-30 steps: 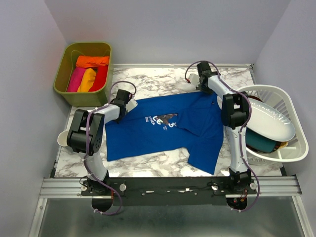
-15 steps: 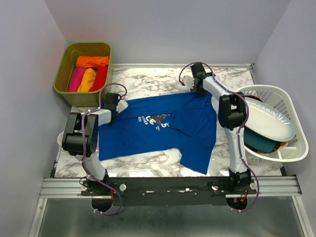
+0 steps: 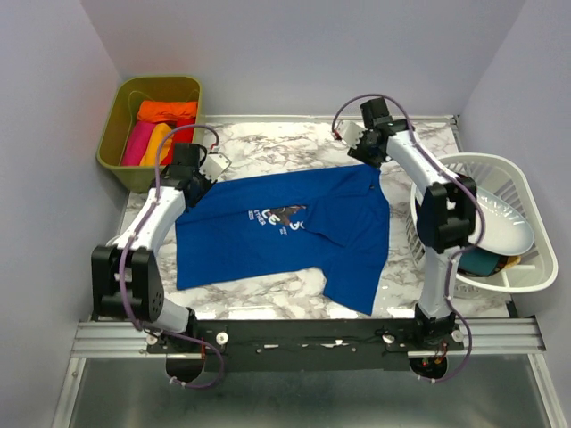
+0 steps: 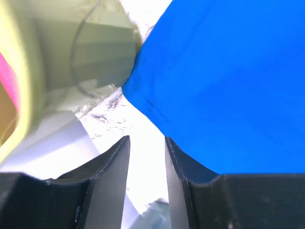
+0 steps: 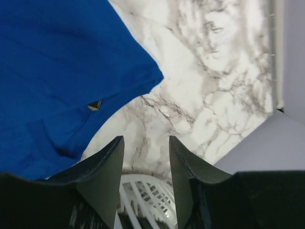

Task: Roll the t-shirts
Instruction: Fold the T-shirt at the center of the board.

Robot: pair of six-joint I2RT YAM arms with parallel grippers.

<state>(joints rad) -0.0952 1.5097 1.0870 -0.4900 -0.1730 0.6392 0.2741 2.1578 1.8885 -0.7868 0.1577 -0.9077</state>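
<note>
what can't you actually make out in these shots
Top view: the print on the blue t-shirt is too small to read.
Top view: the teal dish in the white basket is mostly covered by the white dish.
Top view: the rolled shirts sit deep in the green bin; its walls hide their lower parts.
Left wrist view: the green bin is blurred and cut off by the frame edge.

T-shirt [image 3: 343, 234] flat on table [image 3: 272, 147]
</note>
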